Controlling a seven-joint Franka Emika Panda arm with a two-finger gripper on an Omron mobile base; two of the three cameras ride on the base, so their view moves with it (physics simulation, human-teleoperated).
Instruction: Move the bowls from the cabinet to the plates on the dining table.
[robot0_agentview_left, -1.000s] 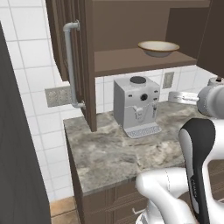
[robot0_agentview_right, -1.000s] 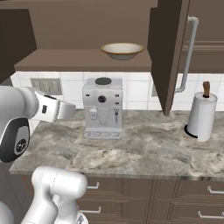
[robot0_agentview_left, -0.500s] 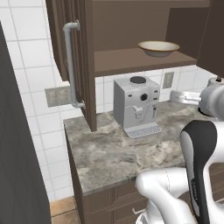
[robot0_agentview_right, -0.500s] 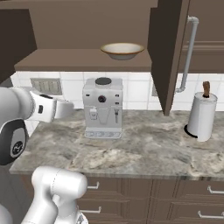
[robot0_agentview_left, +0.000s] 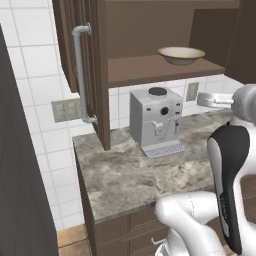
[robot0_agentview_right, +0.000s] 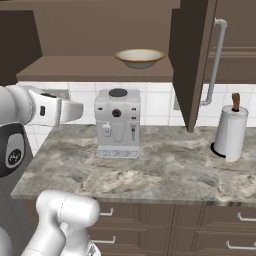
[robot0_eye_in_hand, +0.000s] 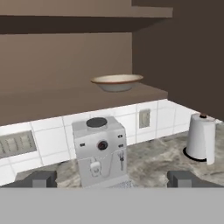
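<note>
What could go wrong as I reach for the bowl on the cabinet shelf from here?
1. The shallow tan ceramic bowl sits above the silver coffee machine; a low approach could likely knock the machine.
2. The open dark brown cabinet door hangs close beside the bowl; a wide swing may strike it.
3. The open claw is below shelf level; rising late could hit the brown wooden shelf edge.

White arm held level, claw (robot0_eye_in_hand: 112, 178) spread wide, gripping nothing.
</note>
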